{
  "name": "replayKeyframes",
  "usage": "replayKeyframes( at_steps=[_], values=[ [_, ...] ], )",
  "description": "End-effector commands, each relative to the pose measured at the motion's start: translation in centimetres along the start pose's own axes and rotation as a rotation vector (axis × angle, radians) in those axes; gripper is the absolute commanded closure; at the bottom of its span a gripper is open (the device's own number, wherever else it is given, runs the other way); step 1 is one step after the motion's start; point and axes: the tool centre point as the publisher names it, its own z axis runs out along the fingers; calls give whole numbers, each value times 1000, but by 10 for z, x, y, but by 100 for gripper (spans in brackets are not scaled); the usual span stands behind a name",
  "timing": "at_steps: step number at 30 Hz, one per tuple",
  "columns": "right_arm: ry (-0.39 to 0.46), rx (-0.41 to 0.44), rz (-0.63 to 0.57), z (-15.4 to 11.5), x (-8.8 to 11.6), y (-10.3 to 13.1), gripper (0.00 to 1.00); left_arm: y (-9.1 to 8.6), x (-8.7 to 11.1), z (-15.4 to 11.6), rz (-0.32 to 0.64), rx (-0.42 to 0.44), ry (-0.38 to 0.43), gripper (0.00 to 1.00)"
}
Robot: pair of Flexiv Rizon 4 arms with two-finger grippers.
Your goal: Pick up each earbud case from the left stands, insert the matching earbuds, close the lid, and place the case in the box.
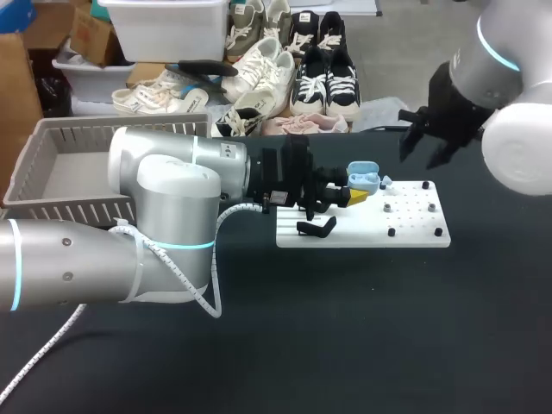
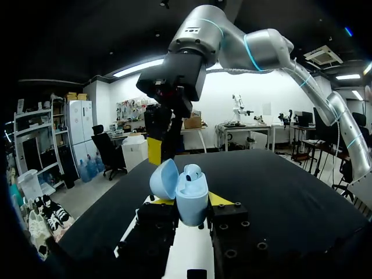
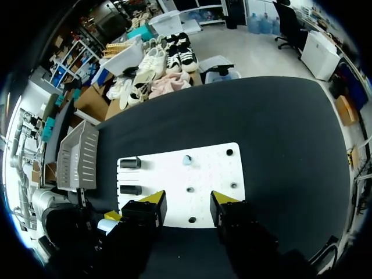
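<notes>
The left gripper (image 2: 188,201) is clasping the open case (image 1: 362,179), one earbud (image 2: 195,170) seated. The right gripper (image 3: 189,199), fingers spread, is hovering over a second earbud (image 3: 186,160). Lid-closing and boxing appear to remain.

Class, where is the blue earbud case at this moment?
Head view, centre: the case, lid open, is held in the left gripper, close to the stands on the white board.

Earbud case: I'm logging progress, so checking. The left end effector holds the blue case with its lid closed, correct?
No. The left end effector holds the blue earbud case, but its lid is open, not closed. The left wrist view shows the lid tipped back with an earbud seated inside.
</notes>
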Motion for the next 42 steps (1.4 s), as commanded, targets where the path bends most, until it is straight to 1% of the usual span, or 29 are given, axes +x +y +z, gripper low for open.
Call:
replayKeyframes(
  at_steps=[1, 3, 6, 10, 12, 21, 28, 29, 33, 42],
  values=[
    [-3, 4, -19, 14, -6, 2, 52, 0, 1, 0, 1, -2, -3, 100],
    [-18, 16, -26, 18, -7, 1, 52, 0, 1, 0, 1, -2, -3, 100],
    [-26, -1, 12, 25, -9, -2, 51, 0, 1, 0, 1, -2, -3, 100],
    [2, -16, 87, 36, -9, -6, 54, 0, 1, 0, 1, -2, -3, 100],
    [14, -24, 105, 42, -9, -7, 54, 0, 1, 0, 1, -2, -3, 100],
    [44, -33, 118, 59, -12, -3, 55, 0, 1, 0, 1, -2, -3, 100],
    [71, -58, 151, 66, -13, -3, 57, 0, 1, 0, 1, -2, -3, 100],
    [75, -75, 159, 67, -12, -3, 57, 0, 1, 0, 1, -2, -3, 100],
    [94, -66, 188, 70, -11, -6, 58, 0, 1, 0, 1, -2, -3, 100],
    [116, -50, 187, 78, -7, -1, 57, 0, 1, 0, 1, -2, -3, 100]
  ],
)
